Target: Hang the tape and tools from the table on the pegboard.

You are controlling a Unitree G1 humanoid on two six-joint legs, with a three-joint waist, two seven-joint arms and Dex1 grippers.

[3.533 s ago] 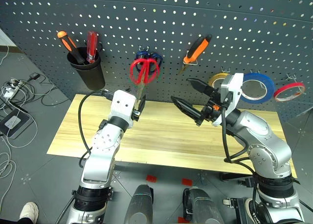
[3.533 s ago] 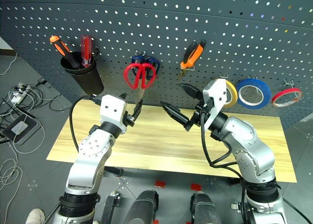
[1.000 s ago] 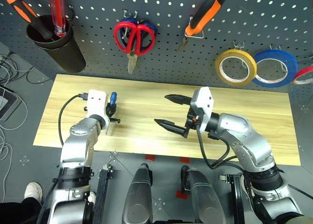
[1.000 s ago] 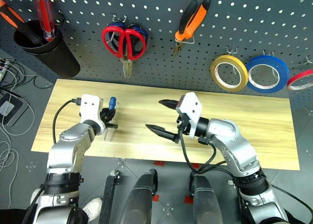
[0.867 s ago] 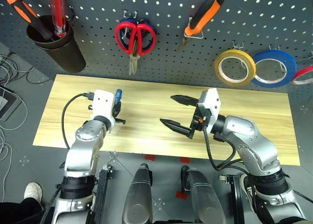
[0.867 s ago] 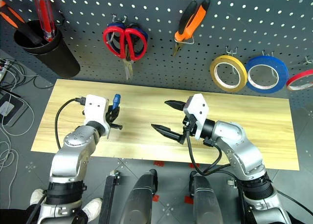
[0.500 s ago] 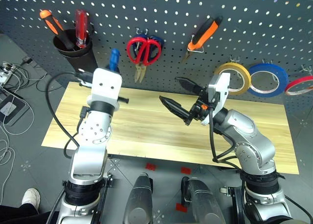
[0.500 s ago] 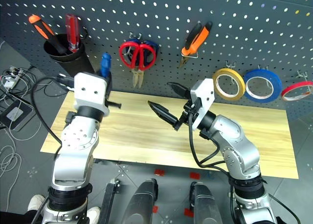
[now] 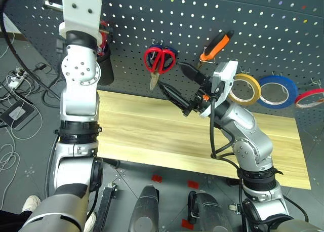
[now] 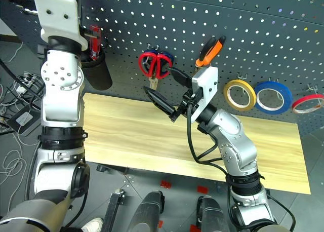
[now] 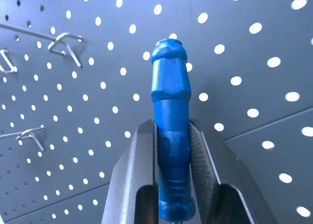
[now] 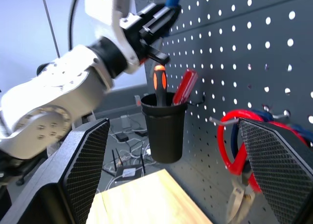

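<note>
Since a second ago my left arm has risen up to the pegboard, carrying the small blue-handled screwdriver with it. My left gripper is clenched on the blue-handled screwdriver, its two dark fingers pressing the handle from either side, and the blue handle stands upright just in front of the dark grey pegboard; I cannot tell whether it touches the board. Bare metal hooks stick out of the board nearby. From my right wrist camera I see the same grip from the side: the left gripper is raised above a black cup mounted on the board, which holds an orange-handled screwdriver and a red-handled screwdriver. My right gripper hangs with its fingers spread wide and nothing in them (over the far edge of the table). Just behind it on the board hang the red-handled scissors, with a dark-blue-handled pair tucked behind them, and the orange-and-black pliers. Further to my right hang the yellow tape, then a blue tape ring, then a thin red tape ring.
</note>
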